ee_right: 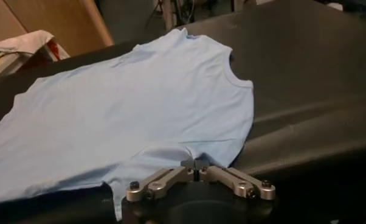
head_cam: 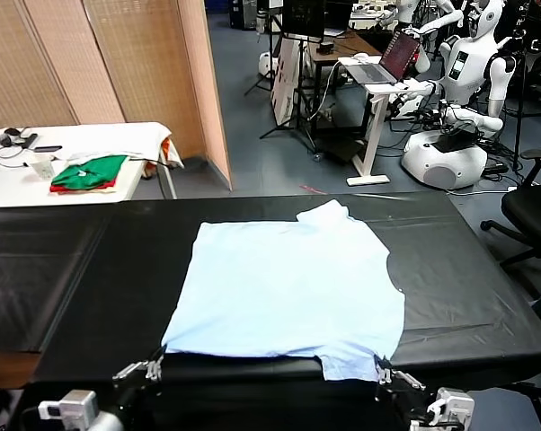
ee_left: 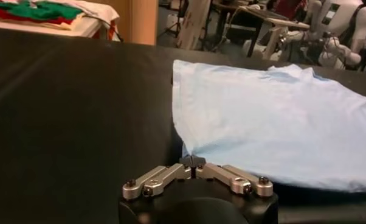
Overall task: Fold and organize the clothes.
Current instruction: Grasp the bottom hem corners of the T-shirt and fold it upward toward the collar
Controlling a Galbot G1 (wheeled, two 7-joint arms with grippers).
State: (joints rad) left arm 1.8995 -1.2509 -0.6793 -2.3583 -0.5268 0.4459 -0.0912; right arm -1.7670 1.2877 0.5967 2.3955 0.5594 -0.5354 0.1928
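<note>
So the left pincer (head_cam: 154,366) sits at the near edge of the black counter (head_cam: 64,269), jaws pinched closed right on the near-left corner of the shirt (head_cam: 288,287). The right pincer (head_cam: 380,370) does the same on the near-right side, clamped onto the bit of fabric that hangs toward the counter's edge. In both wrist views the cloth puckers up into a little peak right where the fingertips meet.

The shirt itself is pale light blue, thin-looking, lying mostly flat in the middle of the counter with the collar pointing to the right. A few soft wrinkles, one sleeve tucked in on the right. No print or lettering I can make out on the side facing up.

Further off, a green and red folded stack (head_cam: 89,173) sits on a white counter (head_cam: 118,139) to the far left.
</note>
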